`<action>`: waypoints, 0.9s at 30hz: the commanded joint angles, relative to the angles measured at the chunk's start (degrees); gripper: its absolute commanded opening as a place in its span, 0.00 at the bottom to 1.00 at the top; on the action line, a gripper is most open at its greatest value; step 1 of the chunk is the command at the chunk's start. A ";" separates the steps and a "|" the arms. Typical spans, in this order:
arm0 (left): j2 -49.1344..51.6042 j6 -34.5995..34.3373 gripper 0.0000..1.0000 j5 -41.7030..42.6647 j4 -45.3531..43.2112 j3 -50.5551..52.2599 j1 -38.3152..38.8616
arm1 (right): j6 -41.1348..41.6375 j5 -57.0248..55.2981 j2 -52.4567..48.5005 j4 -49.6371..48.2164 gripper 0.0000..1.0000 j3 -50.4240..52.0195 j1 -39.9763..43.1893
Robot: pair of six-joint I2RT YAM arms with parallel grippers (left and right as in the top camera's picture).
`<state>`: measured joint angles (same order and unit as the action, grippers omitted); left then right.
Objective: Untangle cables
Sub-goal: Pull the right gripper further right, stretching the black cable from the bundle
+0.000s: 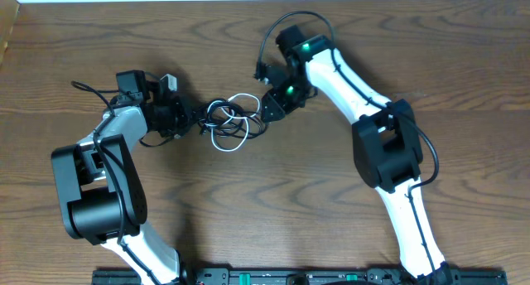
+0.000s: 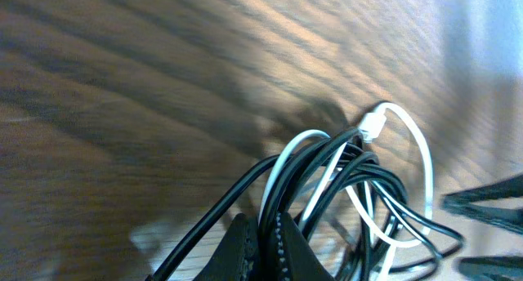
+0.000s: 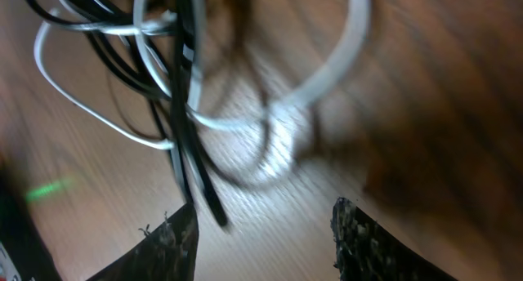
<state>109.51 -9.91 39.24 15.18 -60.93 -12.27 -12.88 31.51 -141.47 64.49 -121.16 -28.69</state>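
Note:
The cables (image 1: 230,121) lie in one knotted bundle at the table's middle, a white cable (image 2: 421,162) looped through black cables (image 2: 245,187). My left gripper (image 1: 195,121) is at the bundle's left side. Its fingers (image 2: 294,252) are shut on a black cable strand that runs up between them. My right gripper (image 1: 267,111) is at the bundle's right side and stands open, its fingers (image 3: 176,244) wide apart over bare wood. A loose black cable end (image 3: 211,201) lies just beside its left finger, not held. The white cable (image 3: 347,64) curves above it.
The wooden table (image 1: 273,202) carries only the bundle and both arms. The right arm's own thick black wire (image 1: 269,32) arches behind its wrist. The left arm's wire (image 1: 83,88) trails to the left. A black rail (image 1: 290,277) runs along the front edge.

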 commanded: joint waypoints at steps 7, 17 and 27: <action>-0.24 1.70 0.07 5.53 -0.33 0.57 -0.13 | 1.16 -4.00 1.86 -1.55 0.24 0.04 -5.07; -0.24 0.92 0.08 -6.36 0.79 0.57 -0.20 | 1.60 -8.85 1.86 6.23 0.01 0.04 -5.35; -0.24 -0.87 0.07 -10.62 1.42 0.57 -0.20 | -4.55 -8.00 1.86 14.45 0.01 0.07 0.57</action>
<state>109.51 -9.30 33.74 16.38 -60.82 -11.92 -15.62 24.64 -141.47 77.78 -121.14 -32.03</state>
